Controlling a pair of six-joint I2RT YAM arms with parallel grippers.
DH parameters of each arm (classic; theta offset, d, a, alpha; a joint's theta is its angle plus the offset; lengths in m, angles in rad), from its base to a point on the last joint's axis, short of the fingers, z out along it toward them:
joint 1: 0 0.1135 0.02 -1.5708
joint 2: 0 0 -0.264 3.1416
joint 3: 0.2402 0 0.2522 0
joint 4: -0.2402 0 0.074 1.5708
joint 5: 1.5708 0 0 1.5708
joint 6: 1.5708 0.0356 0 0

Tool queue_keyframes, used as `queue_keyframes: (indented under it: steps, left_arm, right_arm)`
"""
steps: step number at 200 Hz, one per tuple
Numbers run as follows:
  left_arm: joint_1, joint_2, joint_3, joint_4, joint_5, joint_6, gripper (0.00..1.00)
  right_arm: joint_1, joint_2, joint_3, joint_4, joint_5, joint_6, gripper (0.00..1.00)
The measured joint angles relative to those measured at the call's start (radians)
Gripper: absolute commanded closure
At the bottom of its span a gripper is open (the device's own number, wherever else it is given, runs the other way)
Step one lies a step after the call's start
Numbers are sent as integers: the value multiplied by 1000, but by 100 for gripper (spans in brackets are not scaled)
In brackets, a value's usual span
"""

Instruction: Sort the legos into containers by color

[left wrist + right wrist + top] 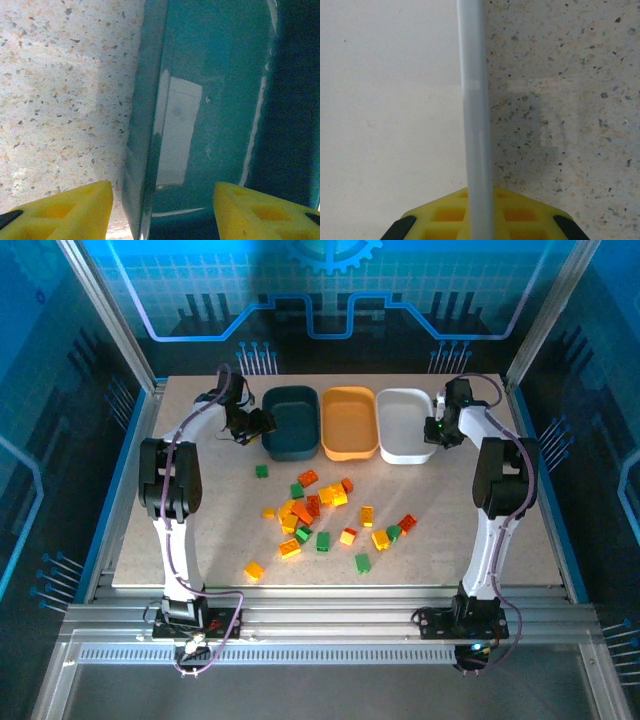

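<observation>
Left wrist: left fingers point(60, 210), parted, straddle the teal tray point(225, 60) (its wall between them); right fingers point(517, 214) clench the white tray point(472, 100).

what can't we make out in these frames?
- Right wrist view: whether the right end effector really pinches the white tray; the rim covers the finger seam and the bottom edge crops the fingers.
- Top view: the left end effector jaw gap; too small and dark.
- Top view: the count of legos in the heap; the bricks overlap.
- Left wrist view: the far part of the teal tray; cut off by the frame edges.
</observation>
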Motion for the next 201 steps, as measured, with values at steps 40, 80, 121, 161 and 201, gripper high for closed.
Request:
queue_keyframes:
  steps: [40, 80, 121, 161, 201]
  left_arm:
    - [6, 0, 37, 0, 37, 31, 40]
    - [7, -27, 51, 5, 51, 44, 35]
    - [7, -299, -226, 89, 30, -7, 25]
    - [7, -734, -581, 211, -28, -116, 1]
    - [-2, -1016, -839, 289, -8, -245, 1]
  right_arm:
    - [0, 53, 75, -21, -16, 7, 84]
    - [0, 71, 106, -47, -51, 22, 60]
    - [-18, -1, 51, -64, -54, 68, 45]
    - [-67, -315, -211, -21, -18, 207, 32]
    - [1, -624, -513, 10, 27, 347, 28]
